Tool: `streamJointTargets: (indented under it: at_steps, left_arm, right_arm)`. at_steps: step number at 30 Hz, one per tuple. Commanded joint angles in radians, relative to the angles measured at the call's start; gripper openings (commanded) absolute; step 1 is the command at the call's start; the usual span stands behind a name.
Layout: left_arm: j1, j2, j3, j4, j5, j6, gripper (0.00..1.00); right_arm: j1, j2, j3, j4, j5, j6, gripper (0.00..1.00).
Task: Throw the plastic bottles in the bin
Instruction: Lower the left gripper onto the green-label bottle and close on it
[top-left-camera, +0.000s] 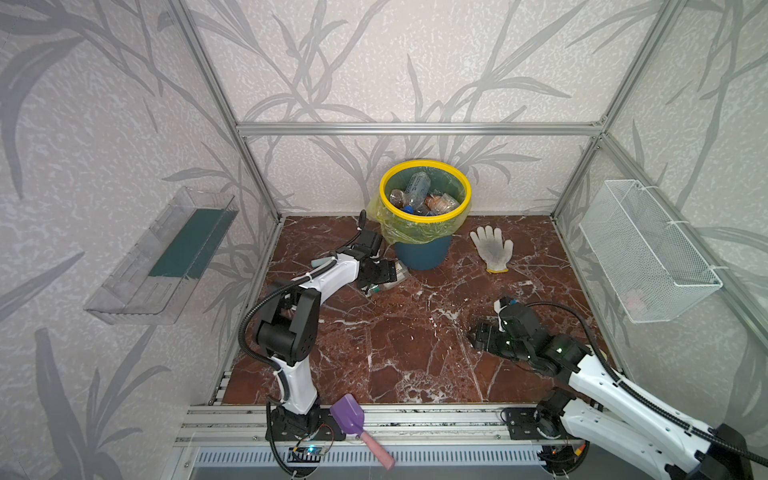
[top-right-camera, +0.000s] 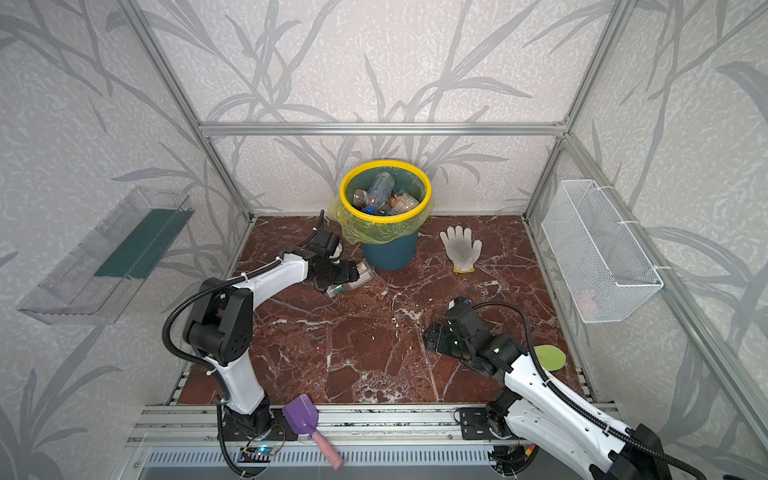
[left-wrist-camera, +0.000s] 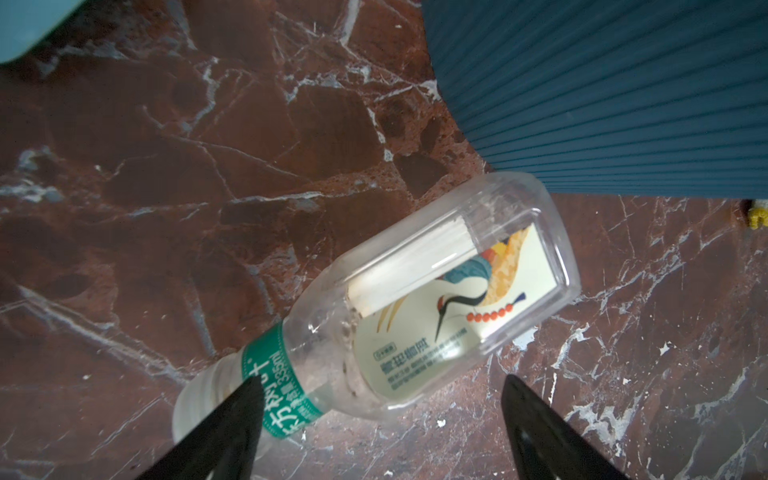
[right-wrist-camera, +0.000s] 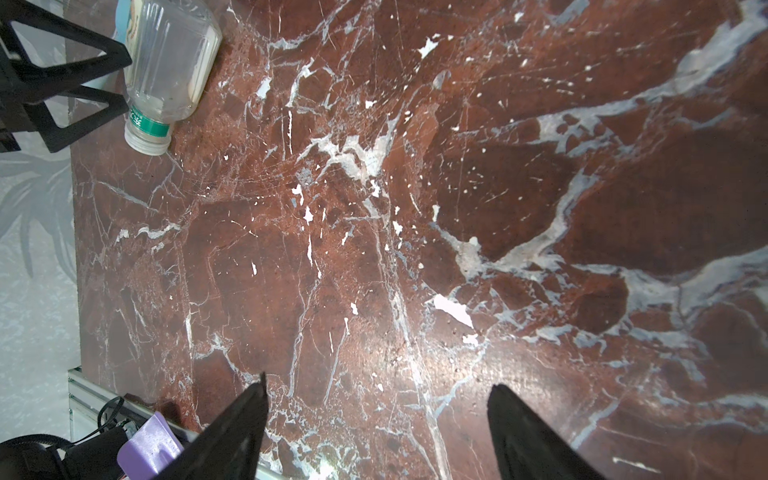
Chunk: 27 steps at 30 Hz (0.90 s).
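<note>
Left wrist view, clear bottle (left-wrist-camera: 415, 299) lying beneath spread left hand (left-wrist-camera: 381, 380), beside bin (left-wrist-camera: 602, 95)

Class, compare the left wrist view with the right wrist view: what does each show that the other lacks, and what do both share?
Left wrist only: the bin's ribbed teal wall and the crane picture on a label. Right wrist only: the purple scoop and the wallpapered wall. Both: the clear bottle with a green neck band, lying on the red marble floor.
</note>
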Motion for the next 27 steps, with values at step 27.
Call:
streamJointTargets:
  at_steps: [27]
  left_arm:
    - [-0.05, -0.103, -0.089, -0.02, -0.13, -0.091, 0.91]
  right_arm:
    - [0.006, 0.017, -0.023, 0.033, 0.005, 0.002, 0.83]
